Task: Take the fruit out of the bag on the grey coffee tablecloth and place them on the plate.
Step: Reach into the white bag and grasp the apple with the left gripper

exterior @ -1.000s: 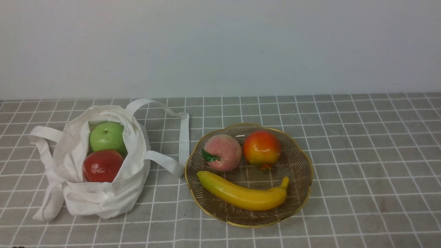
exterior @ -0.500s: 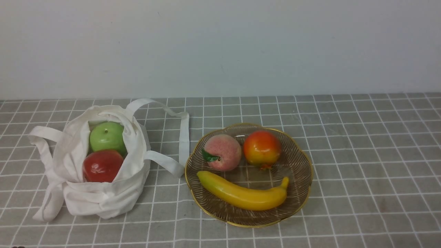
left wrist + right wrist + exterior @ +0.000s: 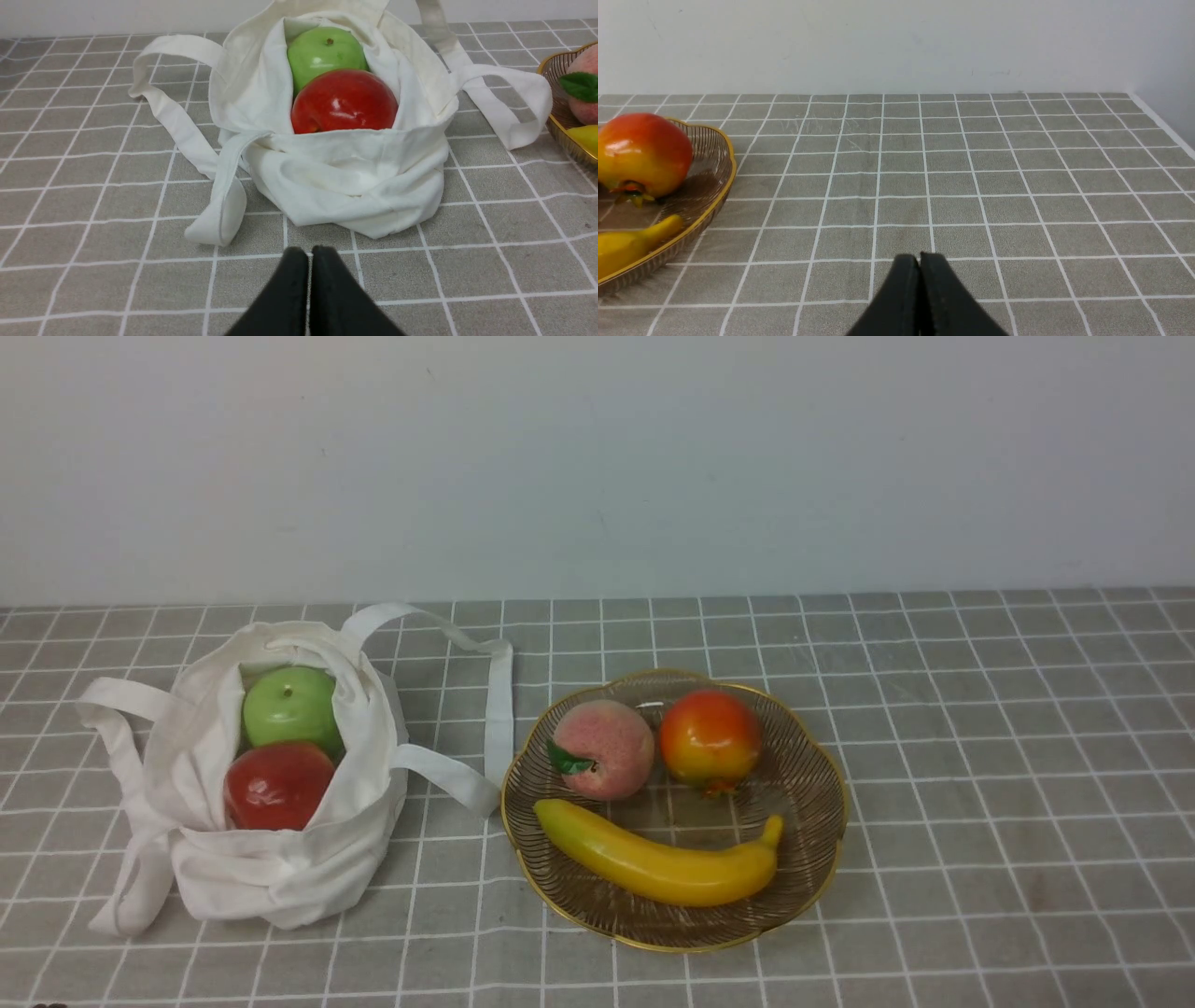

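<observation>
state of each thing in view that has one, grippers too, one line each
bag: upright, mouth open, two apples inside
green apple: in the bag, uncovered on top
red apple: in the bag, uncovered on top
plate: upright, holding peach, banana and orange-red fruit
left gripper: shut, empty
right gripper: shut, empty

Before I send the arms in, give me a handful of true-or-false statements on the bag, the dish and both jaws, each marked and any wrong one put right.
1. The red apple and the green apple are both in the white bag. True.
2. The left jaws are gripping the red apple. False: they are shut on nothing, in front of the bag.
3. The banana lies in the dish. True.
4. The dish stands to the left of the bag. False: it stands to the bag's right.
5. The right jaws are shut and hold nothing. True.
</observation>
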You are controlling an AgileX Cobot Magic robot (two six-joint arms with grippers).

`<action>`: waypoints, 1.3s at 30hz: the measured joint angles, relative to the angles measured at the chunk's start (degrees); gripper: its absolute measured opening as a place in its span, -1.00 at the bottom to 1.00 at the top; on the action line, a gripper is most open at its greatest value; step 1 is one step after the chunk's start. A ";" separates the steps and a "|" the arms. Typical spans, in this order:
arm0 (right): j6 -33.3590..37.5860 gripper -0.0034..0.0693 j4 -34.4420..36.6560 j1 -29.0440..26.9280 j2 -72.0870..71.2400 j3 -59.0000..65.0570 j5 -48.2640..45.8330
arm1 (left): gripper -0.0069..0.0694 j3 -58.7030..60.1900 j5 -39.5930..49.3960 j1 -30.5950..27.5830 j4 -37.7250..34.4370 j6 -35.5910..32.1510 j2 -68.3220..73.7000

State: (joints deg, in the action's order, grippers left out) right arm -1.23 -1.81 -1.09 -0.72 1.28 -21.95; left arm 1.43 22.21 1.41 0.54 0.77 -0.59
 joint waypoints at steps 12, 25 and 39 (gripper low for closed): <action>0.00 -0.95 0.00 0.00 0.00 0.00 0.00 | -0.84 0.16 -6.45 0.00 -7.94 5.69 0.00; 0.00 -0.95 0.00 0.00 0.00 0.00 0.00 | -0.84 0.23 -22.89 0.00 -18.59 10.30 0.00; 0.00 -0.95 0.00 0.00 0.00 0.00 0.00 | -0.84 -32.15 0.09 0.00 -8.45 12.88 22.02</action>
State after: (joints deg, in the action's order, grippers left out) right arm -1.23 -1.81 -1.09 -0.72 1.28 -21.95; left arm -30.72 22.30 1.41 -7.91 13.65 21.43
